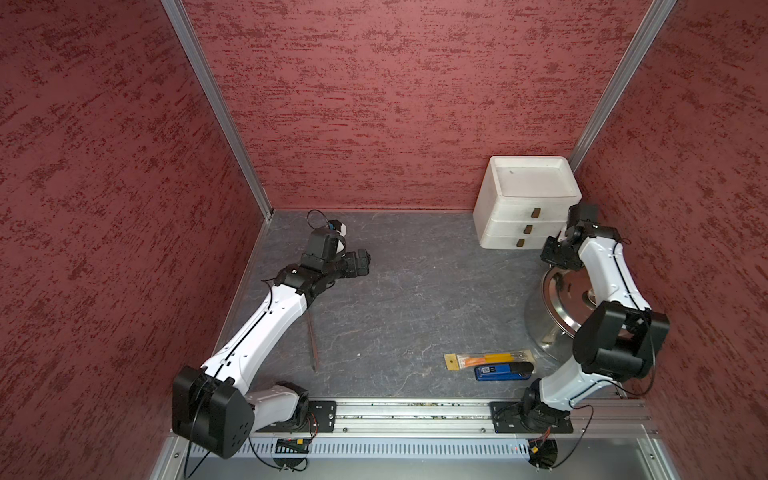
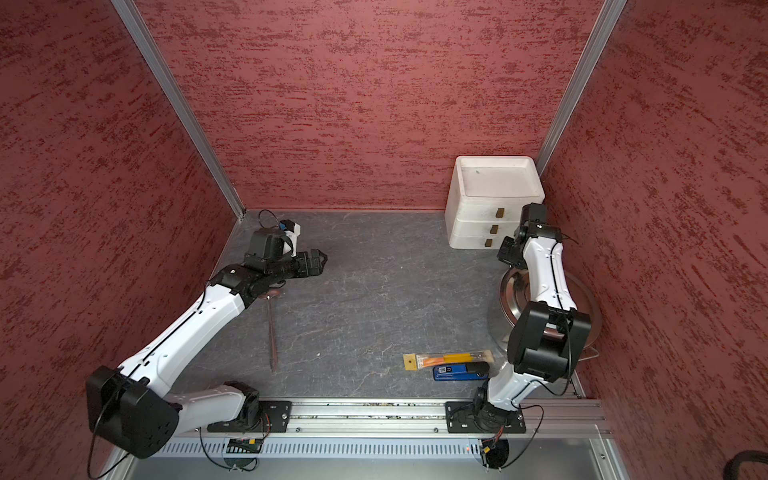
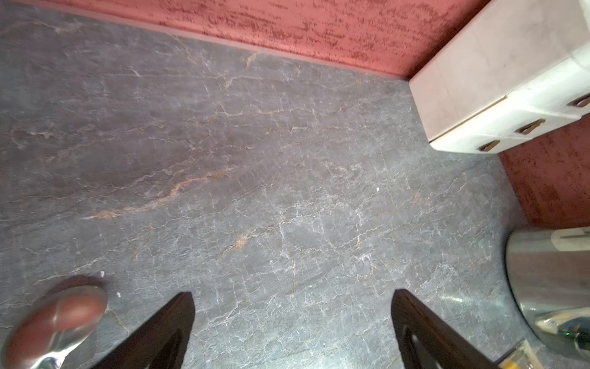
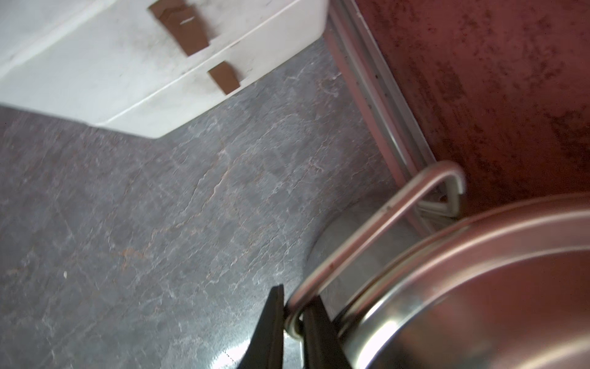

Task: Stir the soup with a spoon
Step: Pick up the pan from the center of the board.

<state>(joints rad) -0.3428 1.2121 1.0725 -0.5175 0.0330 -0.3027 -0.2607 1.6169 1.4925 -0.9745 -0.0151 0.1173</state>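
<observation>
Since both fingers (image 3: 159,332) of the left gripper (image 3: 292,332) show spread wide in its wrist view, I read those jaws as fully apart, with only bare table (image 3: 287,191) in the gap. The spoon (image 3: 54,322) is not between them. Its shiny bowl lies on the table outside the gap, just beyond one finger and clear of it. In a top view the bowl (image 2: 272,296) peeks out from under the left wrist, behind the jaws, which point toward the middle of the table. The thin dark shaft (image 1: 312,340) lies flat and runs from the bowl back toward the rail (image 1: 415,411) that carries both arms. I cannot tell how high the open jaws hang above the surface.

The right gripper (image 4: 297,295) has its jaws closed on the pot handle (image 4: 367,236), with the wire loop pinched between the two fingers near one end. The pot (image 4: 383,329) stands by the right wall, well apart from the spoon, with what looks like a steel lid (image 4: 510,281) on top.

Behind the pot, in the far right corner, are the white drawers (image 1: 523,199). Between the pot and the rail an orange packet (image 1: 490,359) and a blue gadget (image 1: 503,371) lie just beside each other.
</observation>
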